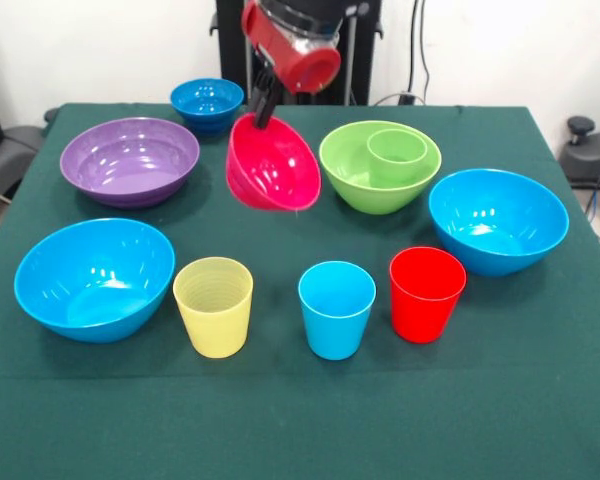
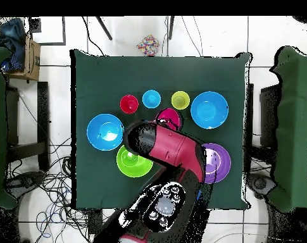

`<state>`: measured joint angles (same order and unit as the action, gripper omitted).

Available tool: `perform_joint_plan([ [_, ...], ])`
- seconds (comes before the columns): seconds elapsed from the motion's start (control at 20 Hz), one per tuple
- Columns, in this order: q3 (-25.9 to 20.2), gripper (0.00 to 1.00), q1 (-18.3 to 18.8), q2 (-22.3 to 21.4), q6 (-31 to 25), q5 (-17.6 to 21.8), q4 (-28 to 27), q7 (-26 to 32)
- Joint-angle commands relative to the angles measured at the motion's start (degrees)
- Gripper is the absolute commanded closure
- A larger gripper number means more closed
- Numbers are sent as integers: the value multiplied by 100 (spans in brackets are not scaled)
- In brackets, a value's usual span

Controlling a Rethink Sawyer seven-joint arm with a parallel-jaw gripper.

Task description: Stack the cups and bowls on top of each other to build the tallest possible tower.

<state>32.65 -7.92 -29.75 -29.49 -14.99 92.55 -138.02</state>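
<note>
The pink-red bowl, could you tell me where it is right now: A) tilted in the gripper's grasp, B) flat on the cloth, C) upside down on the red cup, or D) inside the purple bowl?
A: the pink-red bowl hangs tilted, its rim pinched by the gripper.

- A cup [image 1: 397,152] sits inside a bowl [image 1: 352,178].
- Three cups [image 1: 336,309] stand in a row before it.
- A tilted bowl [image 1: 273,163] hangs left of it.

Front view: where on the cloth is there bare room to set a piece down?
A bare strip runs in front of the yellow cup, blue cup and red cup. The middle is crowded: the gripper holds the pink-red bowl tilted between purple bowl and lime-green bowl.
</note>
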Motion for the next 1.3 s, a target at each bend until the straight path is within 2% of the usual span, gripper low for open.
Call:
perform_joint_plan([
  [0.05, -66, 100, -199, -194, -992, 71, 276, -869],
  [0.2, 50, 100, -322, -140, -1088, 40, 234, -1006],
  [0.3, -291, 100, -195, -278, -1314, -297, 438, -1141],
  [0.45, -245, 100, -302, -231, -1525, -397, 321, -1344],
  [0.65, -527, 100, -196, -372, -1559, -873, 492, -1528],
  [0.9, -802, 100, -125, -442, -1023, -1464, 836, -1495],
  [1.05, -1010, 100, -77, -532, -495, -1866, 1138, -1348],
  [1.3, -1273, 100, -5, -696, -113, -2339, 1493, -1096],
])
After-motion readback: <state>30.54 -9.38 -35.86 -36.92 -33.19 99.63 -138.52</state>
